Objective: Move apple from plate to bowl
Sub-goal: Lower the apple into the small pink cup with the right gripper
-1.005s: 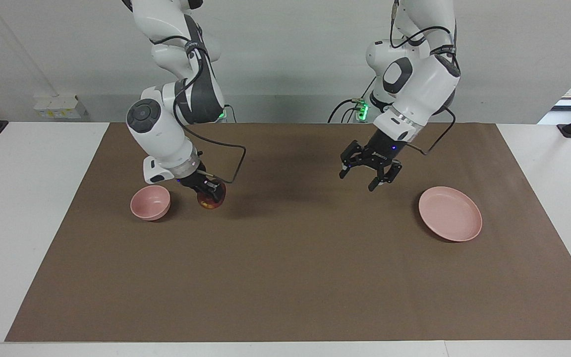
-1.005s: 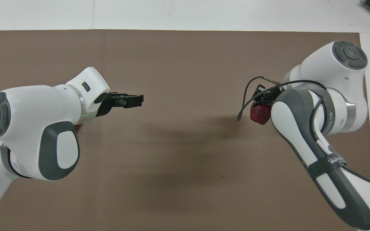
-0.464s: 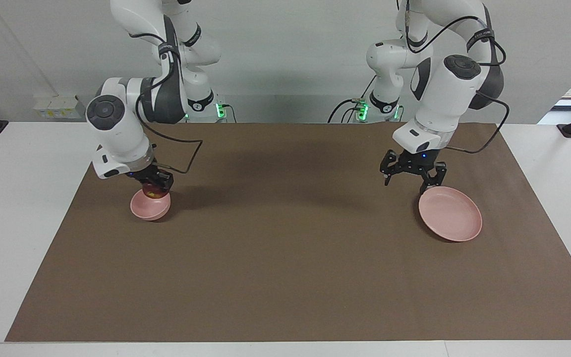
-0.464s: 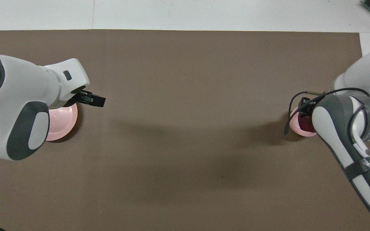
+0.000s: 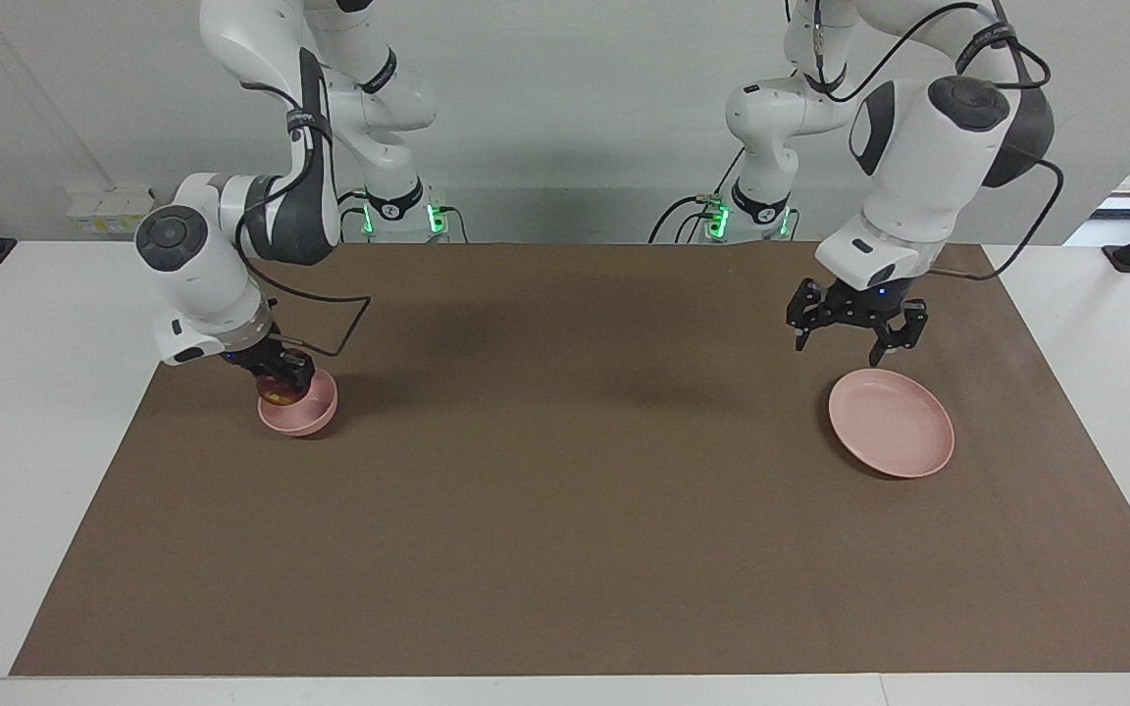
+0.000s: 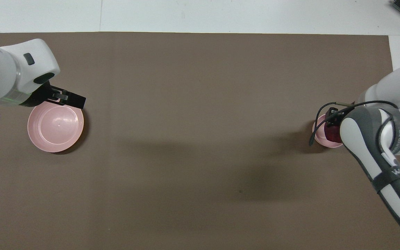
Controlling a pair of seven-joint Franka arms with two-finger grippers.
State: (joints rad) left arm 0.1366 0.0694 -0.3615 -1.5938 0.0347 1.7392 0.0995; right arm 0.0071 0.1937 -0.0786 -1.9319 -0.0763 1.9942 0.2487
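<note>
The small deep pink bowl (image 5: 302, 416) stands toward the right arm's end of the brown mat. My right gripper (image 5: 280, 379) hangs just over it, shut on the dark red apple (image 5: 279, 397), which is still just above the bowl. In the overhead view the apple (image 6: 330, 132) and part of the bowl (image 6: 319, 139) show beside the right arm. The wide flat pink plate (image 5: 891, 424) lies empty toward the left arm's end. My left gripper (image 5: 851, 343) hangs open and empty in the air over the plate's rim, apart from it. The overhead view also shows the left gripper (image 6: 71, 99) and the plate (image 6: 55, 126).
A brown mat (image 5: 565, 510) covers most of the white table (image 5: 35, 392). Only the bowl and the plate stand on it.
My right gripper carried the apple from beside the bowl to over it. My left gripper swung toward the left arm's end and rose a little.
</note>
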